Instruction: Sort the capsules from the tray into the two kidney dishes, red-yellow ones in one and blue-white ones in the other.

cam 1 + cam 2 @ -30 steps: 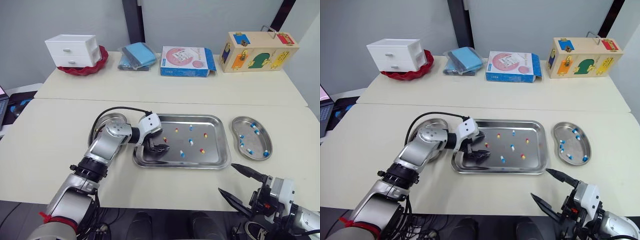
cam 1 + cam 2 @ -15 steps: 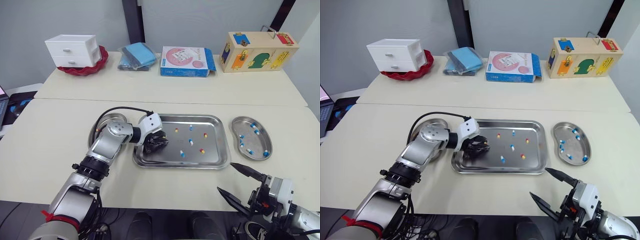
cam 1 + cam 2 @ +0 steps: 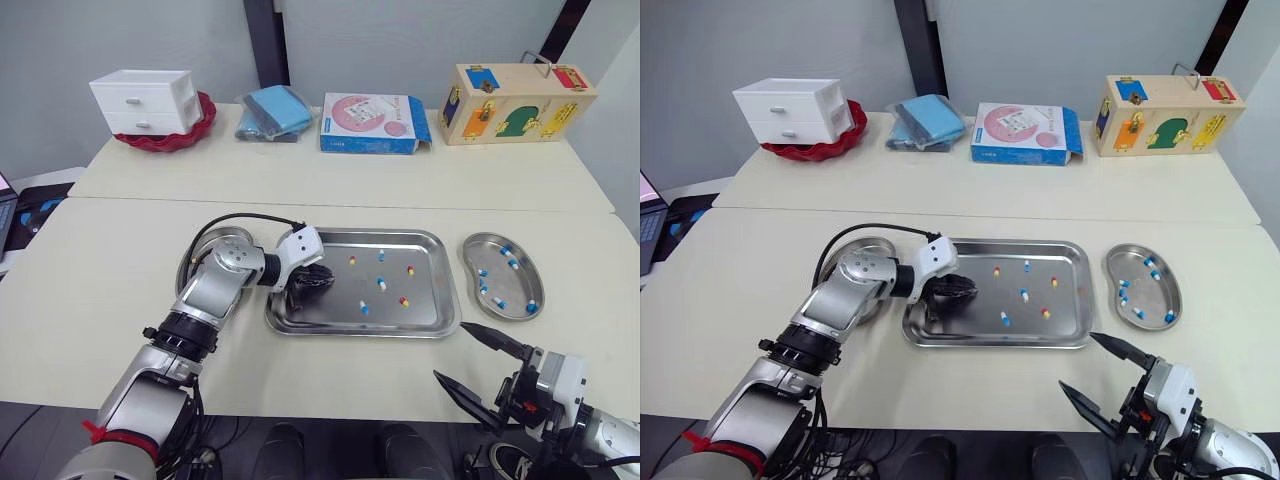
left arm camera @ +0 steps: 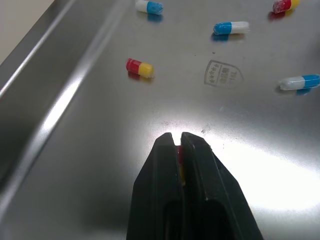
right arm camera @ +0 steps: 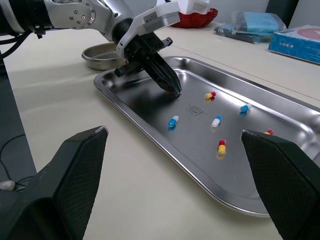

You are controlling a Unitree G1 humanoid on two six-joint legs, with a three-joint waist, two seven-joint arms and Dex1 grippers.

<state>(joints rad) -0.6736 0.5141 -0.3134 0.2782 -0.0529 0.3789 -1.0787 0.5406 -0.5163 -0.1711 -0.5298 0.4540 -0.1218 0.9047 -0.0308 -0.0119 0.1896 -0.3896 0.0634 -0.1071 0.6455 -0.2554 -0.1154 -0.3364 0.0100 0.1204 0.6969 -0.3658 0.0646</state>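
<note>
At tray's (image 3: 430, 322) left end, L gripper (image 3: 322, 283) points down, fingers pinched on a red-yellow capsule (image 4: 180, 159); only a sliver shows betw. them, wrist view. Loose capsules (image 3: 381, 284) lie to its right. Left kidney dish (image 3: 222, 240) is partly hidden by L arm, contents unclear. Right kidney dish (image 3: 468, 262) holds blue-white capsules (image 3: 500, 302). R gripper (image 3: 449, 350), at near-right table edge, is spread wide, empty.

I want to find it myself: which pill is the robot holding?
Find the silver tray on the near table. At its left end the left gripper pinches one red-yellow capsule; the rest lie loose.
</note>
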